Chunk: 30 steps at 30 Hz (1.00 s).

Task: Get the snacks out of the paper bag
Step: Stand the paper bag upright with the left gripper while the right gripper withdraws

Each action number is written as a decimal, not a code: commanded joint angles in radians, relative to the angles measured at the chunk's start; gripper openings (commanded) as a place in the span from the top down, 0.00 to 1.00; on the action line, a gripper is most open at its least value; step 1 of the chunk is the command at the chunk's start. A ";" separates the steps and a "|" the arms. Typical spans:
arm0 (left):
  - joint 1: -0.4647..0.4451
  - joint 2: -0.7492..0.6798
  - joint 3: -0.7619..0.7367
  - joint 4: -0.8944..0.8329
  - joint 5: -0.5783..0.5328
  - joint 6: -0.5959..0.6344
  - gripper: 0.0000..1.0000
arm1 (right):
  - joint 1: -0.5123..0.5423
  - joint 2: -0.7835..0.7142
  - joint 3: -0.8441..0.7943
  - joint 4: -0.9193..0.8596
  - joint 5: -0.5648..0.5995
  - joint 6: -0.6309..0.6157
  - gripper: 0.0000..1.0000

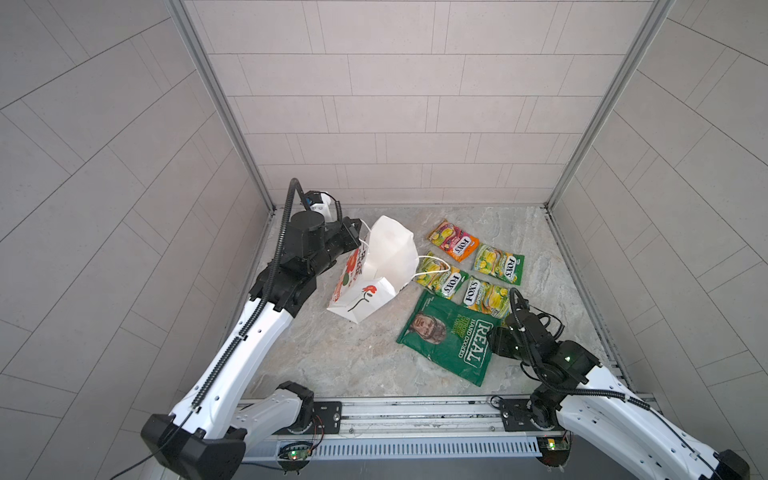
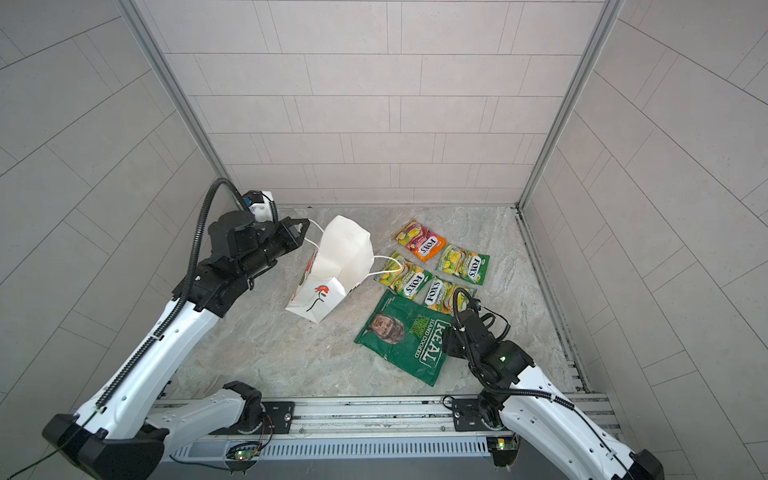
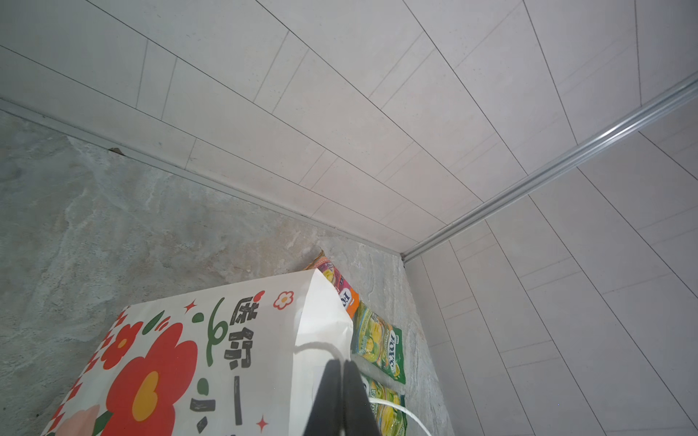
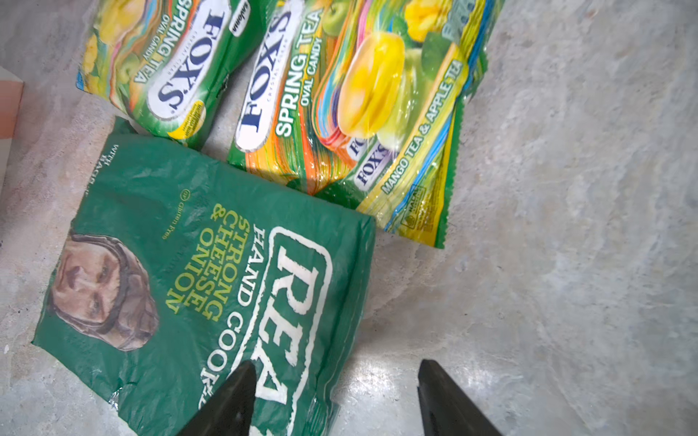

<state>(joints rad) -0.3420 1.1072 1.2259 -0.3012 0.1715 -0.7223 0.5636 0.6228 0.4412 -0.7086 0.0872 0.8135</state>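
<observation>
- Finding: all five packets lie on the table (image 1: 332, 353), outside the paper bag (image 1: 386, 257). The orange-pink packet (image 1: 453, 241) is farthest back, the three green packets (image 1: 486, 297) are grouped by it, and the large crisp bag (image 1: 451, 336) is nearest the front.
- Reservation: the bag's inside is not clearly shown, so you cannot confirm it is empty.
- Paper bag: it stands tilted on the table. Its loose handle (image 1: 432, 266) is draped over one green packet.
- Left gripper (image 3: 342, 364): the fingers are pressed together, clamped on the bag's other cord handle (image 3: 313, 345) and holding that side up.
- Right gripper (image 4: 336, 364): the fingers are well apart and hold nothing. One fingertip hangs over the crisp bag's edge, the other over bare table.
- Recommendation: raise the right gripper straight up so no fingertip drags the glossy crisp bag. Check the bag's mouth before you let go of the cord, and lower the bag clear of the packets.
</observation>
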 commanded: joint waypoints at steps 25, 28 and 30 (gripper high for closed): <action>-0.006 0.227 0.146 0.374 0.298 -0.417 1.00 | -0.144 0.021 0.162 -0.081 0.071 -0.151 0.27; -0.006 0.231 0.123 0.388 0.301 -0.429 1.00 | -0.151 0.017 0.165 -0.087 0.066 -0.154 0.27; -0.005 0.231 0.093 0.413 0.301 -0.442 1.00 | -0.153 0.011 0.163 -0.091 0.068 -0.154 0.27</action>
<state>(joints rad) -0.3454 1.3357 1.3392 0.0349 0.4522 -1.1355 0.4160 0.6453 0.5907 -0.7685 0.1425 0.6727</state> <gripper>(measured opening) 0.043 0.735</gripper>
